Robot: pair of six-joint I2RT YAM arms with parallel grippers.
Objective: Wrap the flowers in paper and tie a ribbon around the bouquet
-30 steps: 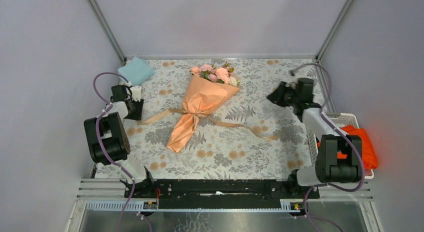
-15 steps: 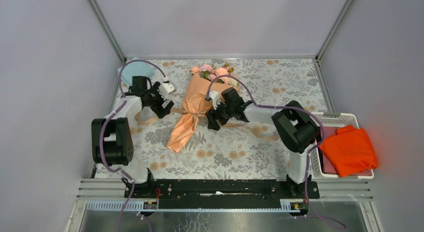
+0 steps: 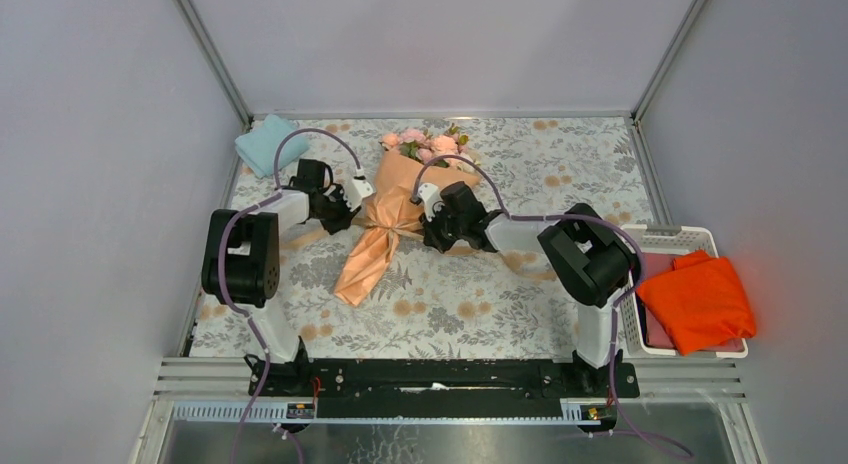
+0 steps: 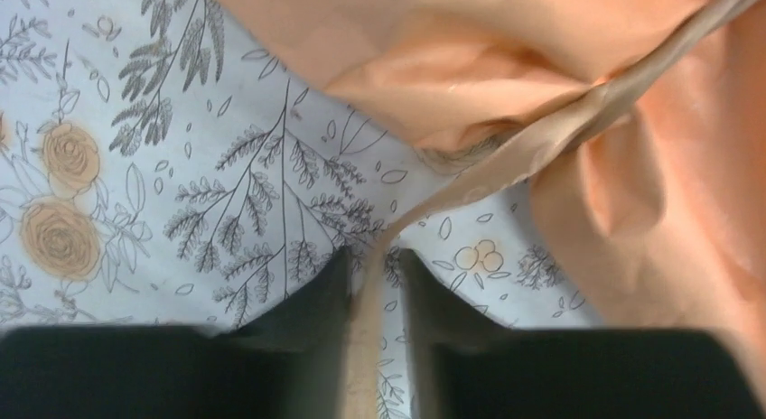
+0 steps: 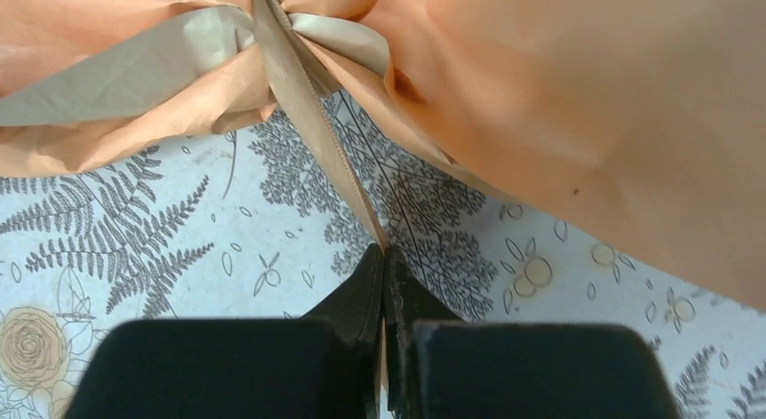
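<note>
The bouquet (image 3: 395,209) lies mid tabletop (image 3: 560,164), blooms toward the far edge; the ribbon (image 5: 316,121) looks limp, thin, likely slippery, so best pinched near the waist: my right gripper (image 5: 384,265) is clamped on one tail, my left gripper (image 4: 375,283) is parted around the other.

text: none readable | labels: none | brands, numbers, signs: none

The left arm (image 3: 240,259) and right arm (image 3: 590,264) have white links, black joints, purple cables (image 3: 318,133).
</note>
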